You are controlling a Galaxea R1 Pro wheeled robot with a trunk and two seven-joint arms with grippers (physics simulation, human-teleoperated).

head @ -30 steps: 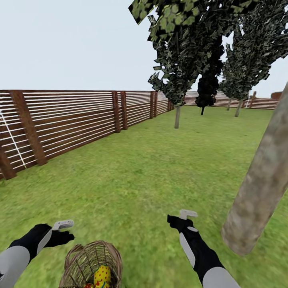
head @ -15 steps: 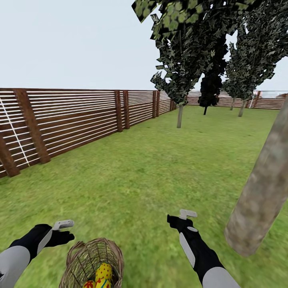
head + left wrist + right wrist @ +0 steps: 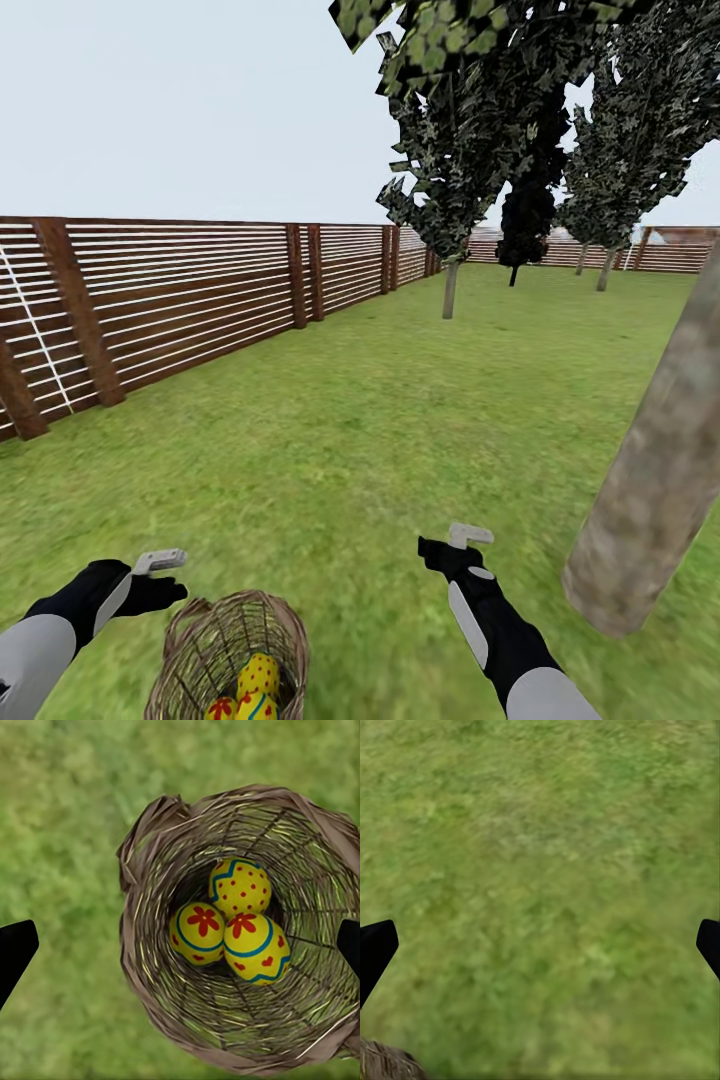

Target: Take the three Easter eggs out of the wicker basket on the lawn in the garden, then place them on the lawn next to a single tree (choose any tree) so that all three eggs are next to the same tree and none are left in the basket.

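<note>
Below, the three Easter eggs point(image 3: 229, 922) are seen clustered in the wicker basket point(image 3: 142, 862) on the lawn point(image 3: 380, 420), between the left gripper's point(image 3: 180, 945) widely parted fingertips; the right gripper point(image 3: 540, 949) is likewise spread, over bare grass.

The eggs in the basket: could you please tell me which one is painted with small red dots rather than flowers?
The dotted egg, the one of the three with no large red flower; the other two eggs each show one.
</note>
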